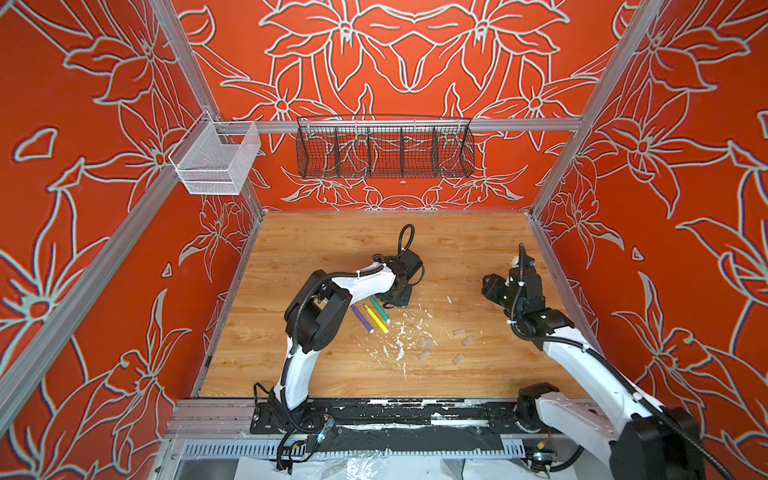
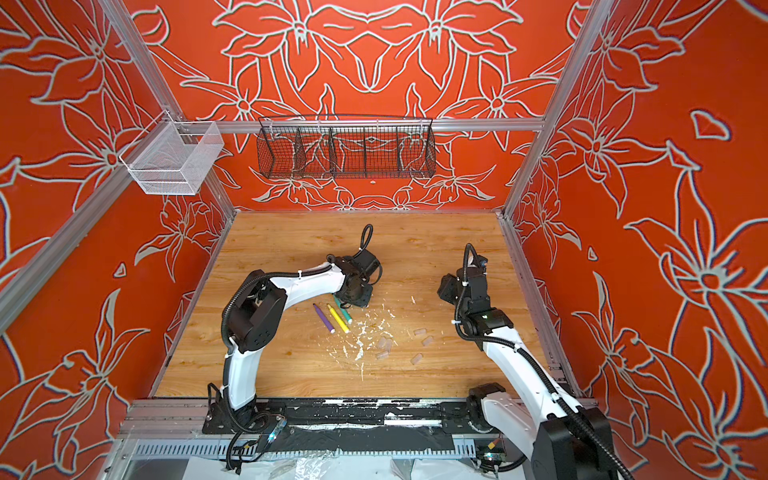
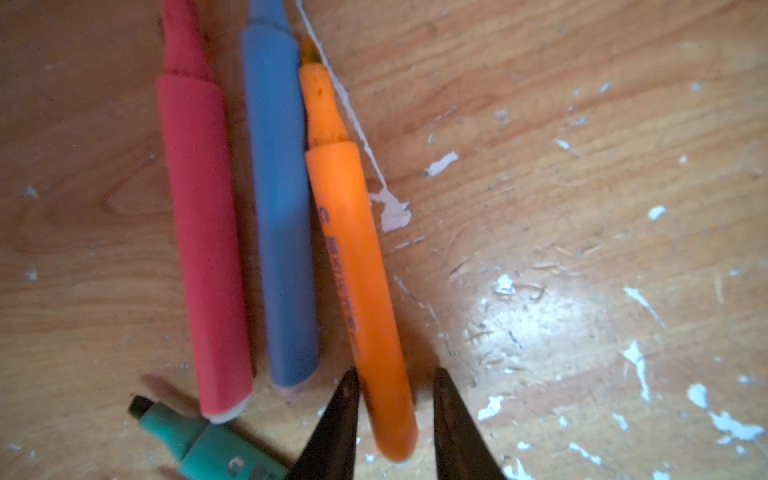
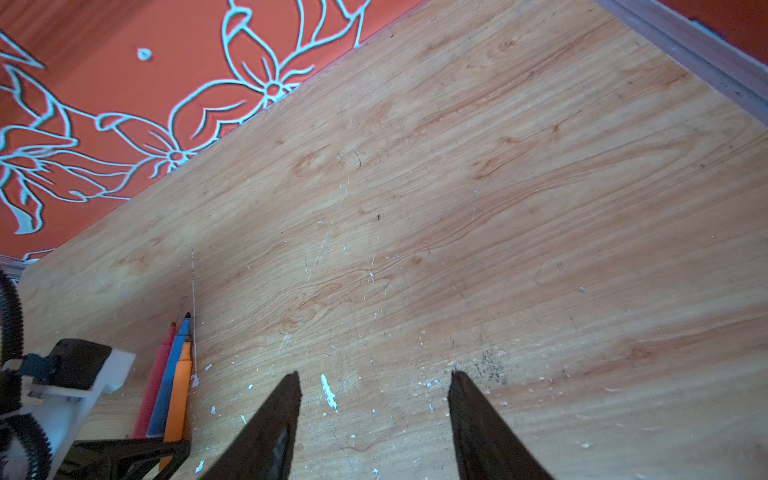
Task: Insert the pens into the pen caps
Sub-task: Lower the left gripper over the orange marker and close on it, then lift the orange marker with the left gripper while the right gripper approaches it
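On the table (image 1: 457, 249), left of middle, three pens (image 3: 282, 208) side by side beneath the left gripper (image 3: 395, 376), three more pens (image 1: 376, 319) just in front, pen caps (image 1: 423, 343) scattered to their right, right gripper (image 4: 376, 374) well apart rightward.

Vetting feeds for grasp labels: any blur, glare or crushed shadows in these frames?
Left wrist view: the orange pen and its neighbours are soft, print smeared; a glare patch washes out part of the table. Right wrist view: wood grain crisp, fingers near-black silhouettes. In both top views: even light, but the pen caps barely stand out from the wood.
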You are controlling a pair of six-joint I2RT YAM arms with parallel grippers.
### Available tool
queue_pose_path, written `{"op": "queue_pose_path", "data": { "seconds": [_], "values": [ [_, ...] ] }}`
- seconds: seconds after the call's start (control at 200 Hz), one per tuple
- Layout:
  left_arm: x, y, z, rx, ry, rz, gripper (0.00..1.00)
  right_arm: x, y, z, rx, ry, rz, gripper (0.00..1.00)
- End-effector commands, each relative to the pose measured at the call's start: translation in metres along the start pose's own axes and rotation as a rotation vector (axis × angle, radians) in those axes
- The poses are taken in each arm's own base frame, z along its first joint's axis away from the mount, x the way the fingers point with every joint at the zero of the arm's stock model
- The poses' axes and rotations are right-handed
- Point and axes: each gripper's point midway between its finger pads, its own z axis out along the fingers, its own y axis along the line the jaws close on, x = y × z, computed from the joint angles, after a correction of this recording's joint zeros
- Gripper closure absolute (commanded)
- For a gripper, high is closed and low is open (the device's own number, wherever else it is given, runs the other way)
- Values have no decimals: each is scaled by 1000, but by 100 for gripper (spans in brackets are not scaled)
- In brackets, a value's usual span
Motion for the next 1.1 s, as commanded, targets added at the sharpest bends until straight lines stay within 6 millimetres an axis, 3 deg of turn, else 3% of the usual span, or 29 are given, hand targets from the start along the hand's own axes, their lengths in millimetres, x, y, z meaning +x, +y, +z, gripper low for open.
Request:
{"op": "queue_pose_path", "data": {
  "seconds": [0.0,0.255,0.585,0.771,0.856,0.971,1.021,1.096],
  "values": [
    [16,13,18,-29,108,-16,70,-15,6,-8,-4,-45,-8,41],
    [15,23,32,-84,167,-44,71,-13,6,-7,6,-40,-17,41],
    [10,22,21,-59,126,-45,100,-12,9,-6,-11,-34,-9,39],
    [-3,10,-17,11,-28,-11,100,0,-1,5,17,-16,60,31],
    [-6,1,-40,45,-136,16,100,9,-11,11,54,18,212,30],
    [-5,-23,-74,144,-280,78,100,14,26,19,-145,94,262,30],
    [-2,-31,-87,162,-336,113,100,14,44,18,-237,113,234,37],
    [3,-42,-102,169,-406,161,100,15,53,14,-285,83,182,38]
  ]
}}
